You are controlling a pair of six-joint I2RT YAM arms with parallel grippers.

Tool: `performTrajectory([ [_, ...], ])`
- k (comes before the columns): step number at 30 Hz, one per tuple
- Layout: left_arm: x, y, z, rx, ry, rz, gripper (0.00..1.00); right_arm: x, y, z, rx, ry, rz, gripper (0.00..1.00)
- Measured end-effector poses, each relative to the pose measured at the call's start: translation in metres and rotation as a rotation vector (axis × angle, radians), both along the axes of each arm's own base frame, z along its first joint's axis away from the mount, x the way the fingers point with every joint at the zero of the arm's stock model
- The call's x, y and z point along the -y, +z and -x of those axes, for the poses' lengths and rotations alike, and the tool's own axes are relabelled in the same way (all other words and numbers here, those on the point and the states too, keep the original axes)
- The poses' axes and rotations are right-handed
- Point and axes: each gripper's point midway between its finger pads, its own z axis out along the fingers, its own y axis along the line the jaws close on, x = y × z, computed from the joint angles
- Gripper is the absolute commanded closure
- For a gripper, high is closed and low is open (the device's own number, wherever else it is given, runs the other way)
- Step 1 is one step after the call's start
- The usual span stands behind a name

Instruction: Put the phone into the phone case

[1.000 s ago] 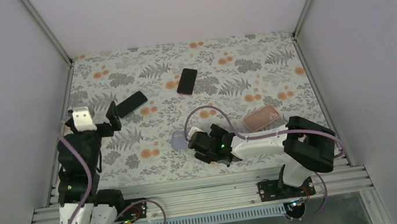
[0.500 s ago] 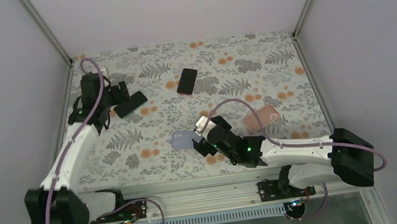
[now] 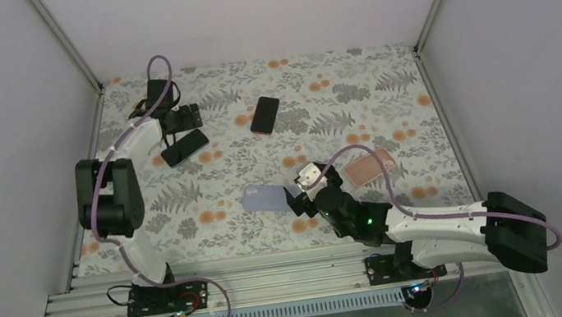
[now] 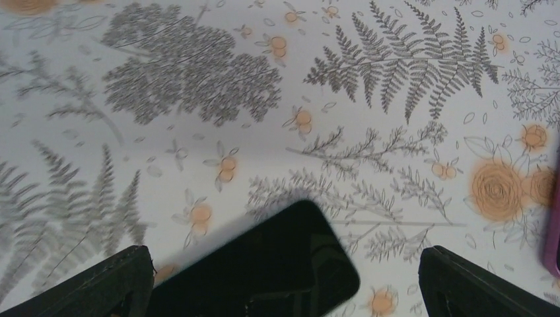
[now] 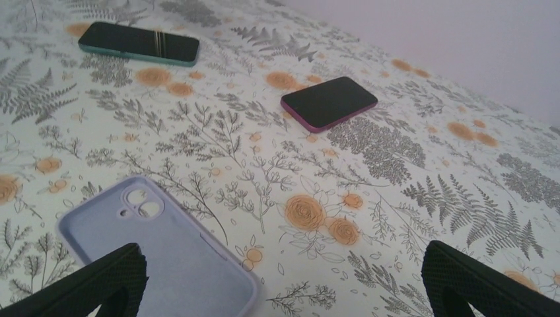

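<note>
Hovering open, the left gripper (image 4: pixel 284 287) straddles the phone (image 4: pixel 264 261) flat on the desk (image 3: pixel 386 102); probably stiff, slick and thin, so pinch its long edges. Right gripper (image 5: pixel 284 284), also open, is by the soft-looking case (image 5: pixel 158 244).

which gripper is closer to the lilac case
Right. The right gripper sits open just off the lilac case's right end; the left gripper is far off at the back left, by a dark phone.
</note>
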Motion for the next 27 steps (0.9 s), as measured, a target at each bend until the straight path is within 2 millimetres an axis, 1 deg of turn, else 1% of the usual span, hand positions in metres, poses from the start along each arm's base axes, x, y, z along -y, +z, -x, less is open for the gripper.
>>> performTrajectory([
  [3, 0.006, -0.011, -0.018, -0.024, -0.014, 0.012, 0.00, 0.002, 0.008, -0.001, 0.017, -0.014, -0.029, 0.01],
  [7, 0.013, -0.029, -0.039, -0.059, -0.035, 0.026, 0.00, 0.002, 0.010, -0.003, 0.023, -0.025, -0.043, 0.01],
  [9, 0.017, -0.041, -0.046, -0.088, -0.047, 0.032, 0.00, 0.002, 0.009, -0.003, 0.022, -0.030, -0.038, 0.01],
  [13, 0.022, -0.064, -0.052, -0.149, -0.074, 0.040, 0.00, 0.003, 0.005, -0.004, 0.018, -0.035, -0.024, 0.01],
  [15, 0.025, -0.072, -0.051, -0.173, -0.087, 0.046, 0.00, 0.003, 0.003, -0.004, 0.018, -0.039, -0.020, 0.01],
  [18, 0.029, -0.081, -0.045, -0.210, -0.111, 0.060, 0.00, 0.004, 0.002, -0.005, 0.018, -0.043, -0.016, 0.01],
  [22, 0.033, -0.087, -0.037, -0.228, -0.145, 0.075, 0.00, 0.003, -0.004, -0.005, 0.011, -0.045, 0.003, 0.01],
  [24, 0.035, -0.086, -0.033, -0.227, -0.158, 0.081, 0.00, 0.003, -0.007, -0.006, 0.006, -0.046, 0.015, 0.01],
  [27, 0.035, -0.086, -0.018, -0.227, -0.175, 0.088, 0.00, 0.004, -0.010, -0.006, 0.002, -0.048, 0.024, 0.01],
])
